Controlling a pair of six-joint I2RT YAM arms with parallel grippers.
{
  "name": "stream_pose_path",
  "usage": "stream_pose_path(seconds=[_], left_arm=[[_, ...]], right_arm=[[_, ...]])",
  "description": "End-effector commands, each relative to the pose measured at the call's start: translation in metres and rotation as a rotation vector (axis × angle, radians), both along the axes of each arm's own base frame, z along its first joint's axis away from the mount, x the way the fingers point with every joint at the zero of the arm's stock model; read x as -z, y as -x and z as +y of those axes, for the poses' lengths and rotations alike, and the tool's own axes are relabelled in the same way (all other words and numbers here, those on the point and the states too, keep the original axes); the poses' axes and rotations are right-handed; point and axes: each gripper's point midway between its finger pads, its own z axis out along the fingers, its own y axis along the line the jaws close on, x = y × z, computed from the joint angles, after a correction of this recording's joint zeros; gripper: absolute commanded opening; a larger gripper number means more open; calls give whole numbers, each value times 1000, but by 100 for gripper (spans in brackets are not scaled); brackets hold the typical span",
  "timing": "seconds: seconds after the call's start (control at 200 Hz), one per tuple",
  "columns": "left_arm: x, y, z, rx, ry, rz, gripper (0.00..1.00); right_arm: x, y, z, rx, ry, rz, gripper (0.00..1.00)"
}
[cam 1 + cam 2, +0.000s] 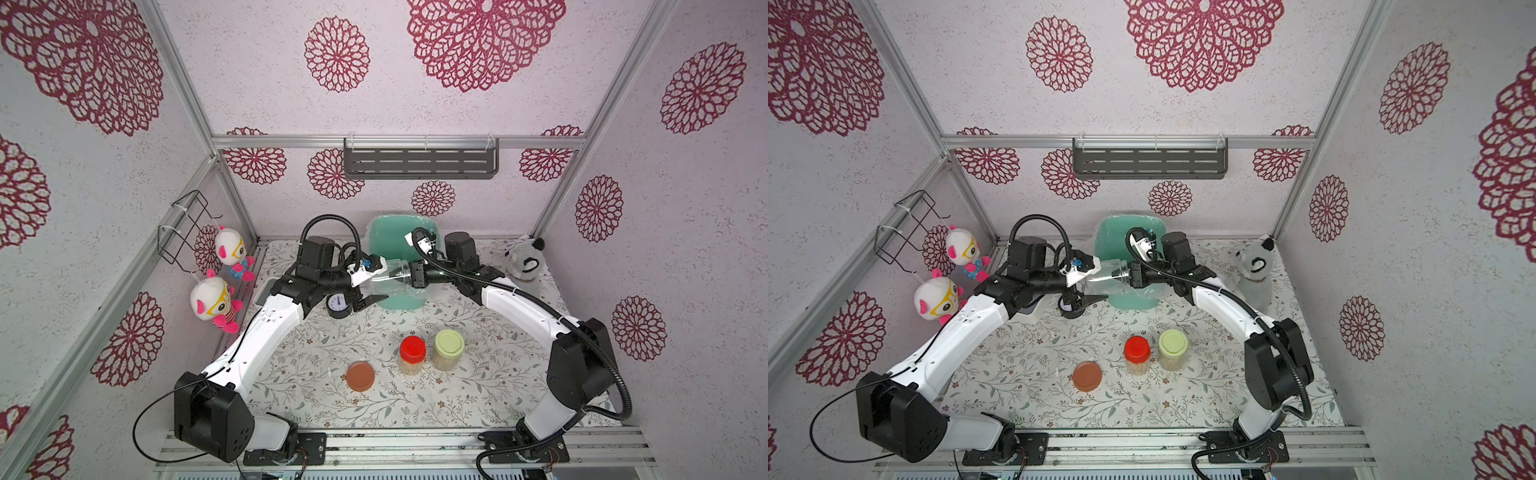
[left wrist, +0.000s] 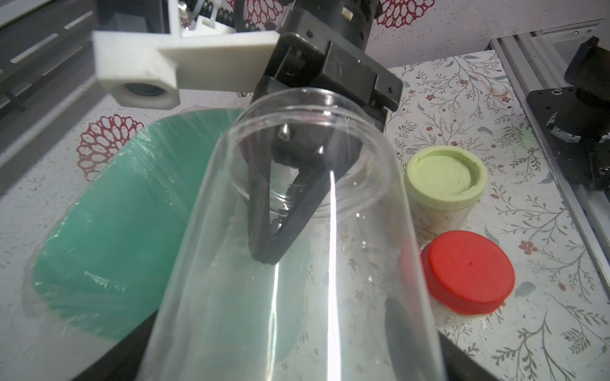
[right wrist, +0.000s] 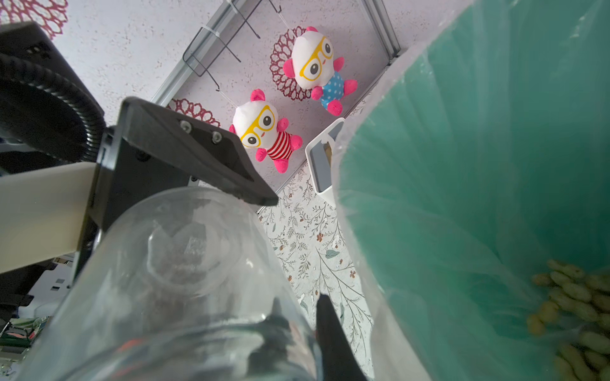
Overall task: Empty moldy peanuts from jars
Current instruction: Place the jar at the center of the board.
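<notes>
An empty clear jar [image 1: 388, 276] hangs on its side over the teal bin [image 1: 384, 232], also seen in a top view [image 1: 1106, 278]. My right gripper [image 1: 415, 276] is shut on its rim, one finger inside the mouth and one outside [image 3: 330, 336]. My left gripper [image 1: 376, 280] stands open around the jar's base, its lower finger clear of the wall. Peanuts [image 3: 577, 313] lie in the bin's plastic liner. A red-lidded jar [image 1: 412, 355] and a green-lidded jar [image 1: 449, 349], both holding peanuts, stand upright on the table. A brown-orange lid [image 1: 360, 376] lies flat to their left.
A small round dial [image 1: 338, 305] sits under the left wrist, and a white tray [image 1: 266, 289] lies by the left wall. A grey plush [image 1: 523, 259] stands at the back right. Two plush dolls [image 1: 216, 299] hang on the left wall.
</notes>
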Motion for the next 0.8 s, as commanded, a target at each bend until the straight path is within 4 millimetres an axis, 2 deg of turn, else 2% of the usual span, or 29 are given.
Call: stream_pose_path(seconds=[0.0, 0.21, 0.515, 0.65, 0.796], left_arm=[[-12, -2, 8, -34, 30, -43, 97], [-10, 0, 20, -65, 33, -42, 97], [-6, -2, 50, -184, 71, -43, 97], [-13, -8, 69, -265, 120, -62, 97], [-22, -19, 95, -378, 187, -86, 97]], right_arm=[[-48, 4, -12, 21, -55, -113, 0], [-43, -2, -23, 56, 8, -136, 0], [-53, 4, -35, 83, 72, -256, 0], [-61, 13, -32, 56, 75, -316, 0], [-71, 32, -19, -11, 71, -426, 0]])
